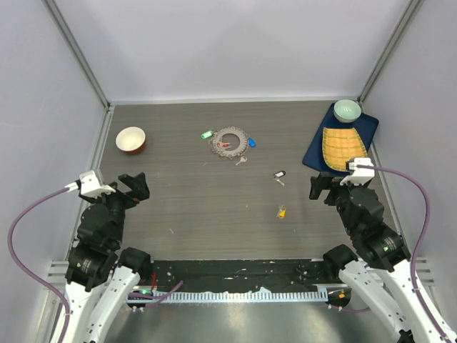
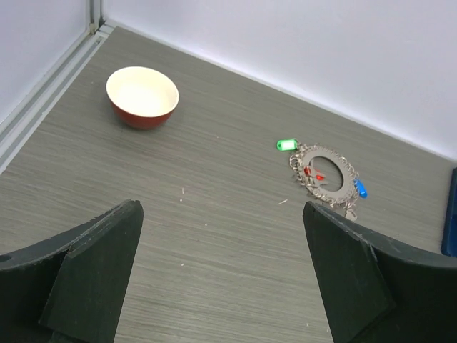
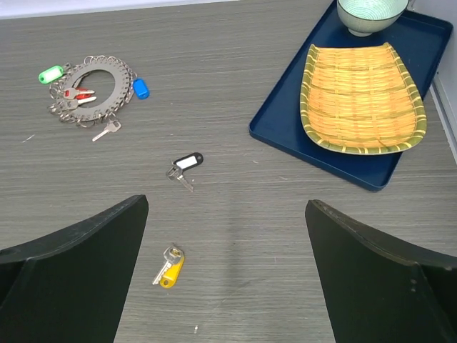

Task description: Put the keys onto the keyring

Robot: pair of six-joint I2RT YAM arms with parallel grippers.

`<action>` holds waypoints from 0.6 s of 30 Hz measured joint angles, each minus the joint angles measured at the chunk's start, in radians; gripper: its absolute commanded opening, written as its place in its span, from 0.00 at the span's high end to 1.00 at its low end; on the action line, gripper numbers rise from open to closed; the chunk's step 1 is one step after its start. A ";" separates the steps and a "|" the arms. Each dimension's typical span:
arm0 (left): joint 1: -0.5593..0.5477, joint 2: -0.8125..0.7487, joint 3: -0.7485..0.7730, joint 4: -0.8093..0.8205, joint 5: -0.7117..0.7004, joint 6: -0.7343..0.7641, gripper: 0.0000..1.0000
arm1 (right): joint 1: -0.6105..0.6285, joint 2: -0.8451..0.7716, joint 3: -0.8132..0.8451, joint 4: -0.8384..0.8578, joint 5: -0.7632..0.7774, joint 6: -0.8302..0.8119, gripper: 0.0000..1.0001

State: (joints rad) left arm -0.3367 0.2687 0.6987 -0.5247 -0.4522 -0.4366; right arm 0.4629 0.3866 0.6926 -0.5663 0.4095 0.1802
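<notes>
The keyring (image 1: 230,141) (image 2: 325,172) (image 3: 93,88) lies flat at the table's far middle, fringed with small metal loops, with a green tag (image 1: 206,134), a blue tag (image 1: 251,142) and red tags (image 3: 80,93) on it. One loose silver key (image 1: 241,161) (image 3: 106,131) rests just beside the ring. A black-tagged key (image 1: 279,175) (image 3: 184,165) and a yellow-tagged key (image 1: 281,211) (image 3: 169,265) lie apart nearer the right arm. My left gripper (image 1: 133,187) (image 2: 221,275) is open at the near left, nothing in it. My right gripper (image 1: 321,187) (image 3: 225,275) is open at the near right, nothing in it.
A red bowl (image 1: 131,139) (image 2: 142,96) stands at the far left. A dark blue tray (image 1: 315,153) (image 3: 285,125) at the far right carries a woven yellow dish (image 1: 343,147) (image 3: 362,98) and a pale green bowl (image 1: 347,110) (image 3: 370,14). White walls enclose the table.
</notes>
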 measured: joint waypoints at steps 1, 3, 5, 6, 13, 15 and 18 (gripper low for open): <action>0.001 -0.007 -0.001 0.003 0.000 0.000 0.00 | 0.000 0.003 0.000 0.000 0.000 0.004 0.00; 0.004 -0.024 -0.007 0.008 -0.002 0.002 0.00 | 0.000 0.017 0.003 0.000 -0.003 0.012 0.00; 0.006 -0.039 -0.014 0.009 -0.008 0.004 0.00 | 0.000 0.055 0.009 0.003 -0.016 0.024 0.00; 0.006 -0.043 -0.016 0.009 -0.008 0.005 0.00 | 0.000 0.087 0.018 0.005 -0.026 0.034 0.00; 0.006 -0.056 -0.023 0.011 -0.006 0.023 0.00 | 0.000 0.399 0.057 0.107 -0.114 0.085 0.00; 0.006 -0.056 -0.025 0.011 -0.006 0.026 0.00 | 0.000 0.515 0.069 0.154 -0.147 0.093 0.00; 0.006 -0.056 -0.028 0.010 -0.002 0.027 0.00 | 0.000 0.686 0.094 0.239 -0.183 0.116 0.00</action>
State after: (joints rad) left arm -0.3305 0.2127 0.6708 -0.5144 -0.4545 -0.4099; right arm 0.4629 1.0725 0.7864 -0.3271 0.2260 0.2962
